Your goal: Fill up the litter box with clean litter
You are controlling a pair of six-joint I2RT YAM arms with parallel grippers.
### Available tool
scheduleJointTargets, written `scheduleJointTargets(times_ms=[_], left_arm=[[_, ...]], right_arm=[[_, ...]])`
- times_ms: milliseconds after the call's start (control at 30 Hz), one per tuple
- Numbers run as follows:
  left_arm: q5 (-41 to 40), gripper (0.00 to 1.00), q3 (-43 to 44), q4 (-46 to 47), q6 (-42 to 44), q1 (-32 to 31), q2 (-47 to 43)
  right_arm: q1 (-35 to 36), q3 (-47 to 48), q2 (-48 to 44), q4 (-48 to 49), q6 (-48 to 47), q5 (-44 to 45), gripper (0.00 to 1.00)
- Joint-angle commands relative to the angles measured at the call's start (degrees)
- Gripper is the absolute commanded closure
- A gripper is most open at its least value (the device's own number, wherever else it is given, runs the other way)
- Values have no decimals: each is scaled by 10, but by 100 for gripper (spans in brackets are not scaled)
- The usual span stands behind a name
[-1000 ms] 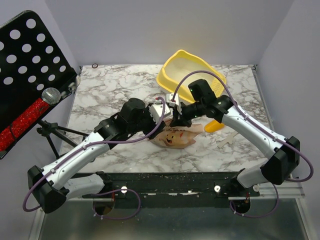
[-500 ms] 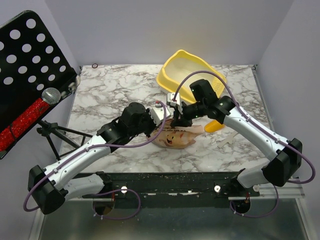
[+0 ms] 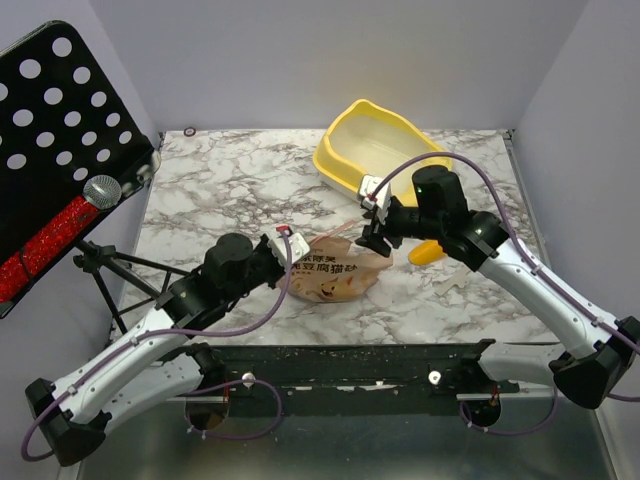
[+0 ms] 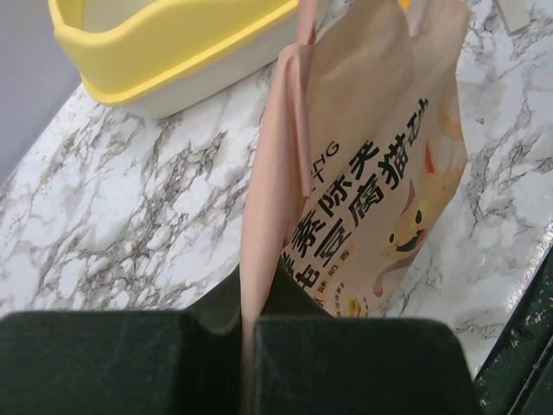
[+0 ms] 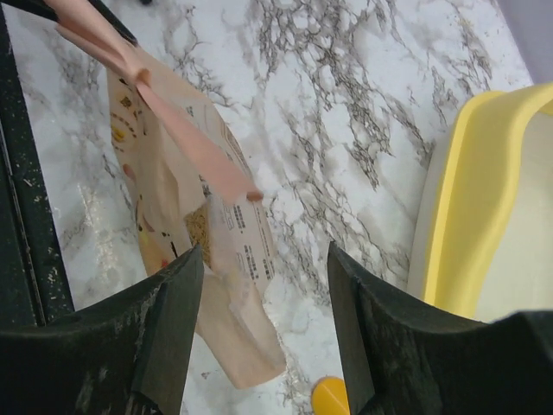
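Where a second ago it stood spread beside the bag, the left gripper [image 3: 285,245] is now pinched on one pink edge of the crumpled tan printed paper bag [image 3: 335,275]. It has moved slightly left above the white marble-patterned table [image 3: 220,190]. The left wrist view shows that edge clamped flat between the jaws, with the bag stretching away from them across the marble.

The bag lies near the middle of the table, more spread out than before, with its printed face toward the table's near edge.

To its right, the right gripper [image 3: 372,232], which was closed at the bag a second ago, has let go. Its fingers stand spread and empty above the bag's far end.

Beyond it, the large pale-yellow plastic litter box [image 3: 345,175] sits at the far edge, right of centre. A small yellow-orange scoop [image 3: 427,250] lies near its right side.

No clean litter shows loose anywhere; presumably it is inside the bag. The hand-over looks done, but pouring has not begun.
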Motion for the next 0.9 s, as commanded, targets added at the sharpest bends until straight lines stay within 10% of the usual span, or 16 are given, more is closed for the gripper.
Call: scheduleJointTargets(times_ms=[0, 867], left_arm=[[-18, 100, -26, 53, 41, 3, -89], [56, 100, -128, 135, 23, 2, -195]], right_arm=[[2, 6, 23, -31, -16, 24, 34], [-17, 171, 205, -203, -158, -133, 30]])
